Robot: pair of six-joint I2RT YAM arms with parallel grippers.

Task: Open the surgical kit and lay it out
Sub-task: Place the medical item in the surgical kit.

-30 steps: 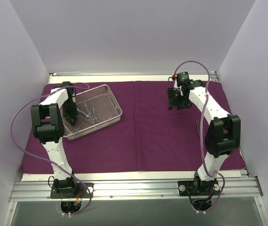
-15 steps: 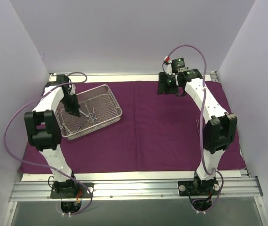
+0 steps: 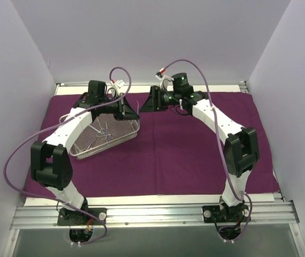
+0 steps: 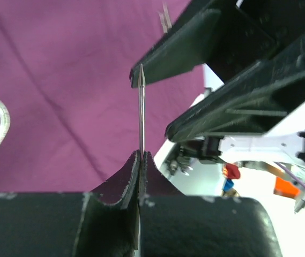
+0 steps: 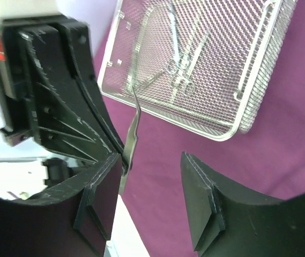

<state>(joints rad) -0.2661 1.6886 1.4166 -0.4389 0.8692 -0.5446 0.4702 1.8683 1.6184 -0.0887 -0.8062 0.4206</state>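
Where the left arm reaches across it, the silver wire-mesh tray (image 3: pixel 105 145) sits under and just near-side of the left gripper (image 4: pixel 141 156), resting on the cloth. Two slim scissor-like instruments (image 3: pixel 103 131) lie on its mesh floor. The left gripper's jaws are pressed fully together on the lower end of thin, shiny tweezers (image 4: pixel 141 112), which stand straight out from its fingertips. Their pointed tip reaches the right gripper (image 5: pixel 151 160), just to the right. That gripper's jaws stand roughly half open and grip nothing. The tweezers run beside the inner face of one finger, and whether they touch it cannot be told. The dark magenta-purple cloth wrap (image 3: pixel 195 150) lies opened flat beneath both grippers, creased down the middle, and stretches well to the right of them. A white table (image 3: pixel 141 199) shows along its near edge, then an aluminium rail (image 3: pixel 152 214) carrying the arm bases. Plain pale walls (image 3: pixel 141 37) close in three sides.
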